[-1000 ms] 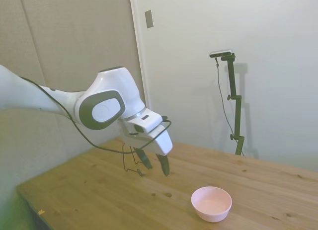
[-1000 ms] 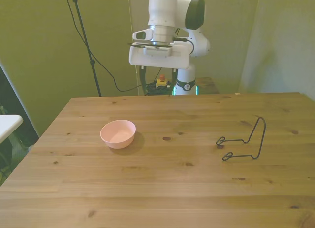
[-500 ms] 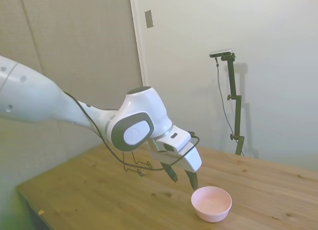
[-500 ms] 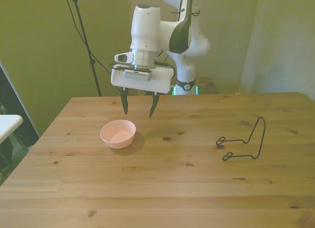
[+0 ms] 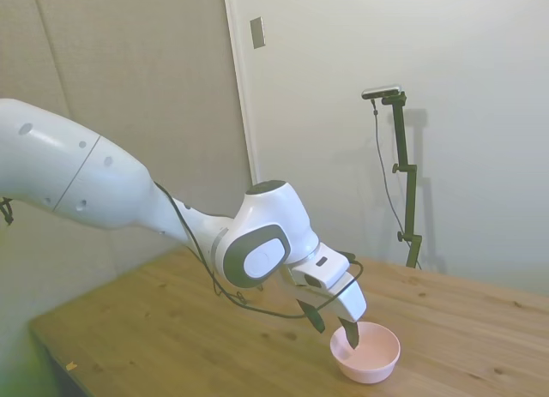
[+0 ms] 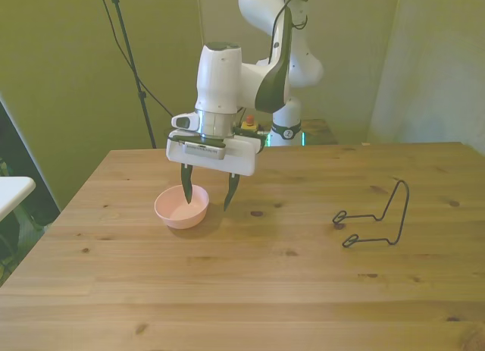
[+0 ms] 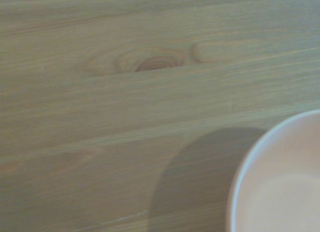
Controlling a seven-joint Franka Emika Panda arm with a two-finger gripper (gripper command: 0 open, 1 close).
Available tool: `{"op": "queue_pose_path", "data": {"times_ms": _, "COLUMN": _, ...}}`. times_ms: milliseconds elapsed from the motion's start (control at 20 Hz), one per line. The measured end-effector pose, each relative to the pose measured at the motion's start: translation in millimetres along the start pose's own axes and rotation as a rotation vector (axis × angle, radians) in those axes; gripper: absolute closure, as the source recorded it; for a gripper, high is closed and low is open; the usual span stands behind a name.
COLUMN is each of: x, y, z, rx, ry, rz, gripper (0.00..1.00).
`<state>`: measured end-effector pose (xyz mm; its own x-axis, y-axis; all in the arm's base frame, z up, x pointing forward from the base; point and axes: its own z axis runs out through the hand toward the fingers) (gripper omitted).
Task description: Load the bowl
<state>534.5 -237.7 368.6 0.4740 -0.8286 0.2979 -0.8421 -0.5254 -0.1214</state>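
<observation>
- Front view: my fingers (image 6: 186, 192) are spread wide and hold nothing; one tip hangs down inside the bowl (image 6: 173, 213), the other hangs outside its rim on the front view's right.
- My gripper (image 6: 208, 197) straddles that side of the bowl's wall, the rim passing between the two fingers; I cannot tell whether either tip touches it.
- In the side view my gripper (image 5: 333, 325) tilts down toward the bowl (image 5: 371, 356), one dark finger over its near rim, the other just short of it.
- The bowl is small, round and pale pink, standing upright on the wooden table (image 6: 242, 290), and it is empty.
- From my wrist only a curved part of the bowl's rim (image 7: 250, 162) shows, with its shadow on the boards beside it and a knot in the wood (image 7: 152, 61) near.
- A thin black wire rack (image 6: 375, 218) stands well apart from the bowl, toward the front view's right.
- I can read no label or writing on the bowl, the rack or my arm.
</observation>
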Motion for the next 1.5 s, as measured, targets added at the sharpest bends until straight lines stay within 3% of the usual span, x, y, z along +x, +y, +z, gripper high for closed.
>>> {"op": "queue_pose_path", "data": {"times_ms": 1500, "x": 13, "y": 2, "z": 11, "rx": 0.005, "ry": -0.039, "rz": 0.052, "gripper": 1.00}}
